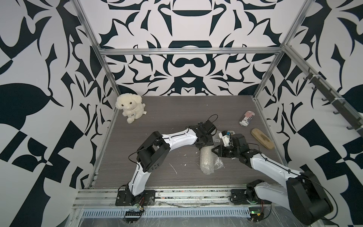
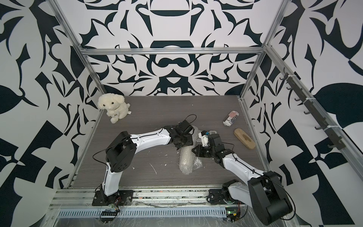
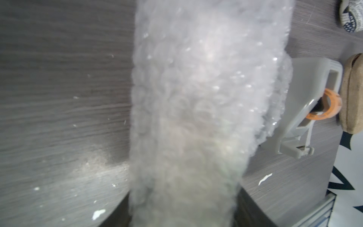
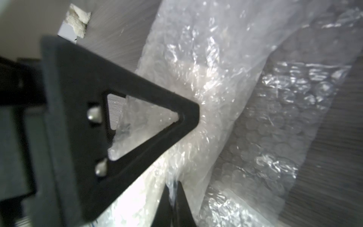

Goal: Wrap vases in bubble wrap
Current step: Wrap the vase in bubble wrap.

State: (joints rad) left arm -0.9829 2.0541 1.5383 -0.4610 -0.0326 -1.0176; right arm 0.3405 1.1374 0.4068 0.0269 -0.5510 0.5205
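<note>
On grey woodgrain tabletop (image 1: 157,121), black-and-white walls (image 1: 186,68) around, striped can (image 1: 247,118) at two o'clock, lettering unreadable; left gripper (image 1: 203,145) clamps bubble wrap (image 1: 206,161), right gripper (image 1: 214,150) I can't tell.

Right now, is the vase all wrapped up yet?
Done: the bubble wrap is rolled into a tube, the vase likely hidden inside. In hand: left jaws straddle its far end, right jaws touch its side. Left: a loose flap needs securing, maybe with the tape dispenser.
</note>
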